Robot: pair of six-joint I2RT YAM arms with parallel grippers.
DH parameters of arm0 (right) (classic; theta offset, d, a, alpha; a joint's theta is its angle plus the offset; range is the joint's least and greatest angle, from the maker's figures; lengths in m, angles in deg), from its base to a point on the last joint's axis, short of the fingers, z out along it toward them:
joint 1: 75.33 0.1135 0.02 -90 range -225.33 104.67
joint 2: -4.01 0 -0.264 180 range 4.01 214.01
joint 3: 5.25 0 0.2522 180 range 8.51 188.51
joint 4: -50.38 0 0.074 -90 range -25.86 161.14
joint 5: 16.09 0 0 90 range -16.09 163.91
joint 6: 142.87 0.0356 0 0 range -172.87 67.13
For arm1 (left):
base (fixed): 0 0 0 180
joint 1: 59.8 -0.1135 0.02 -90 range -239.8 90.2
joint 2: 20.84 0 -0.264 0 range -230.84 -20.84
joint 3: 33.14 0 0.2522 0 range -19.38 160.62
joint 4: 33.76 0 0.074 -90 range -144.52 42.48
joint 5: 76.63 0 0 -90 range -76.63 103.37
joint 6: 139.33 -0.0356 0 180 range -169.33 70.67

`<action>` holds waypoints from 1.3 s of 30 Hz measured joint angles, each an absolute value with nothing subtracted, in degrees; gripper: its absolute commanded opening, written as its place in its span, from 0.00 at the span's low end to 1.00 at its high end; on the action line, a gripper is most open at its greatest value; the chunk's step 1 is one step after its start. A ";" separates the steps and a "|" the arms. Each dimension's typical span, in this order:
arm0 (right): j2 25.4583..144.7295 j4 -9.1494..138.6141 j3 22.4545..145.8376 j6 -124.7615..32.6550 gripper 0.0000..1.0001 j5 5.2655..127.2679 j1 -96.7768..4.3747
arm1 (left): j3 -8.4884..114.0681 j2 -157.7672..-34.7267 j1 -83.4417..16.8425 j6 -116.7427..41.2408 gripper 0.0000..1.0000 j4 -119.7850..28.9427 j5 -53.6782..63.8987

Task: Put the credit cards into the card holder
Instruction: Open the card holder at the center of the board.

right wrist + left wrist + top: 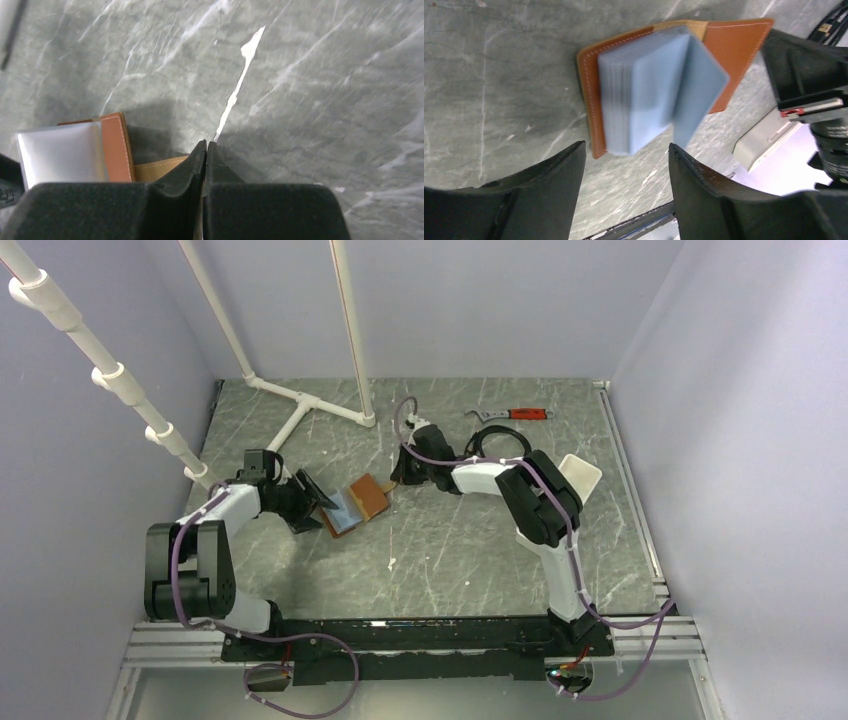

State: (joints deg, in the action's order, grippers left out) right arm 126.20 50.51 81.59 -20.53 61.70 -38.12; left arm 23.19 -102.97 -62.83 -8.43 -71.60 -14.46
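Note:
The card holder (372,496) lies open on the table, brown leather with a tan inner flap (160,167). A stack of bluish-grey plastic card sleeves rests on its left half, and the top sleeve (701,82) stands tilted up like a turning page. My left gripper (626,156) is open just short of the near edge of the stack, with only table between its fingers. My right gripper (206,145) is shut on the tan flap on the holder's far side (403,476).
A white tray (582,476) sits to the right, behind the right arm. A red-handled tool (520,414) lies at the back. White pipe framing (310,405) stands at the back left. A metal rail (400,635) runs along the near edge.

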 measured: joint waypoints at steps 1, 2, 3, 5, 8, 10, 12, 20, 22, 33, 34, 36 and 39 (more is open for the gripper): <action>126.58 52.30 83.30 -22.06 0.13 62.77 -38.09 | 23.19 -104.04 -62.83 -8.58 0.60 -71.43 -14.64; 126.79 53.44 84.41 -23.18 0.21 63.73 -38.01 | 23.23 -104.89 -62.83 -8.71 0.59 -71.38 -14.70; 127.06 55.34 85.77 -24.57 0.27 65.02 -37.83 | 23.41 -105.98 -62.83 -9.17 0.58 -71.49 -14.73; 127.14 59.10 88.28 -27.28 0.34 67.21 -37.40 | 24.02 -108.39 -62.80 -9.85 0.58 -71.69 -14.66; 127.14 64.98 91.89 -31.09 0.44 70.57 -36.43 | 24.67 -110.51 -62.52 -10.90 0.63 -71.43 -15.08; 126.90 68.48 93.57 -33.03 0.54 72.15 -35.71 | 25.35 -110.62 -61.65 -11.33 0.71 -71.40 -14.94; 126.07 71.32 94.14 -34.52 0.65 73.72 -34.77 | 27.36 -110.64 -59.79 -12.14 0.77 -72.02 -14.42; 114.86 77.68 92.28 -41.49 0.67 81.15 -27.36 | 36.59 -113.79 -54.13 -15.59 0.83 -74.77 -12.56; 109.46 75.10 87.99 -42.21 0.52 79.75 -25.59 | 37.37 -114.97 -53.62 -15.75 0.83 -74.79 -13.57; 104.59 52.96 72.10 -36.29 0.10 58.05 -25.68 | 37.90 -117.09 -53.60 -15.16 0.71 -74.75 -16.39; 105.77 51.76 72.19 -35.74 0.09 56.61 -25.66 | 37.90 -117.33 -53.60 -15.05 0.70 -74.64 -16.69; 108.63 50.18 73.18 -35.00 0.07 54.64 -25.42 | 37.90 -117.77 -53.60 -14.79 0.70 -74.46 -17.30; 113.57 48.61 75.08 -34.39 0.00 53.48 -24.87 | 37.90 -118.09 -53.60 -14.46 0.70 -74.33 -17.68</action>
State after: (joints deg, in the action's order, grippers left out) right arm 113.57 48.61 75.08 -34.39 53.48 -24.87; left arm 37.90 -118.09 -53.60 -14.46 -74.33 -17.68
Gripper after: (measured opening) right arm 0.058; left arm 0.698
